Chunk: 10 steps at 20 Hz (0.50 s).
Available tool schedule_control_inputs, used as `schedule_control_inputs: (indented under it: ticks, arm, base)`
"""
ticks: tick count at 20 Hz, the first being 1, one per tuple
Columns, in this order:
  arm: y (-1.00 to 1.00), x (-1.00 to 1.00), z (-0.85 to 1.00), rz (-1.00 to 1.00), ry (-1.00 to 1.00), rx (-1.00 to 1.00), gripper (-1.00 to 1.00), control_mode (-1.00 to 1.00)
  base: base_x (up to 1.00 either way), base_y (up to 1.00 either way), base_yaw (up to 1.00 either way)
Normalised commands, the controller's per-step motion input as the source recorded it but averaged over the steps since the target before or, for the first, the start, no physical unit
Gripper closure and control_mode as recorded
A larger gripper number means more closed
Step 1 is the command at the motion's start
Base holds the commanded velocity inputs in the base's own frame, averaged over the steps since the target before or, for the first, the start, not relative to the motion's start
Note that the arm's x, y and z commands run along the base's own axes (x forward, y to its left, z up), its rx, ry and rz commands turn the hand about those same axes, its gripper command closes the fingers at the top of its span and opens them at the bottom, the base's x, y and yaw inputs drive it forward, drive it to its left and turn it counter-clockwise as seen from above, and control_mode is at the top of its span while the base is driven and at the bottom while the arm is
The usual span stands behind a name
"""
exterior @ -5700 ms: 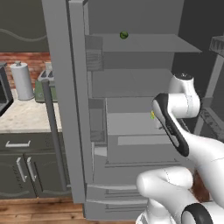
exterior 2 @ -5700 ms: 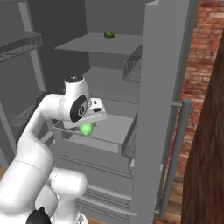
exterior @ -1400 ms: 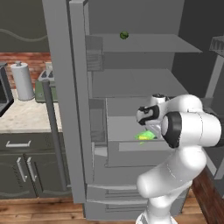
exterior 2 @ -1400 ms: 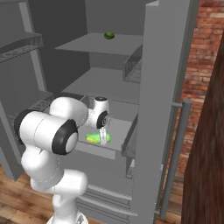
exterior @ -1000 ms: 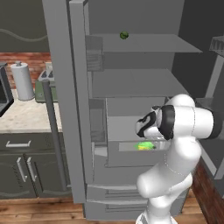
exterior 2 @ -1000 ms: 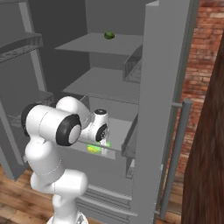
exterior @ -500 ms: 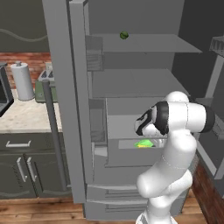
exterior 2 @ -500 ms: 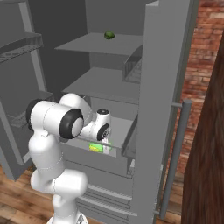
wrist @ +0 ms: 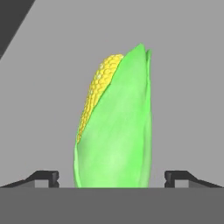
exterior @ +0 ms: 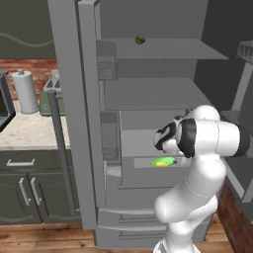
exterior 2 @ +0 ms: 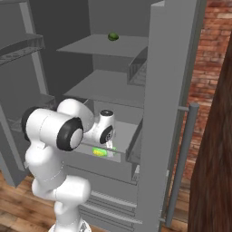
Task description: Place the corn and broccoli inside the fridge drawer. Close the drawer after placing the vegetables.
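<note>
Above drawer [exterior: 143, 170] corn [wrist: 114, 127], dark ball [exterior: 140, 39] shelved.

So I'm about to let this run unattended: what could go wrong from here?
The gripper stands open with the corn between its fingertips, so pulling back carelessly might nudge it. The fridge drawer is open; closing it now would leave out the broccoli.

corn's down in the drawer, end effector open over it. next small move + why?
Probably lift the end effector straight back out of the fridge drawer. The hand view shows both fingertips standing well apart from the corn, so it looks released, and it lies on the drawer floor. Backing off first should avoid nudging it. I can't spot the broccoli, so that search comes next.
</note>
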Motion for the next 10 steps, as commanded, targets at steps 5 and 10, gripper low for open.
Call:
schedule_control_inputs:
  ticks: [5, 10]
  arm:
    - [0.00, 0.04, 0.67, 0.00, -0.08, 0.00, -1.00, -1.00]
    - [0.00, -0.28, 0.55, 0.00, -0.03, 0.00, -1.00, -1.00]
  base:
    - [0.00, 0.00, 0.00]
    - [0.00, 0.00, 0.00]
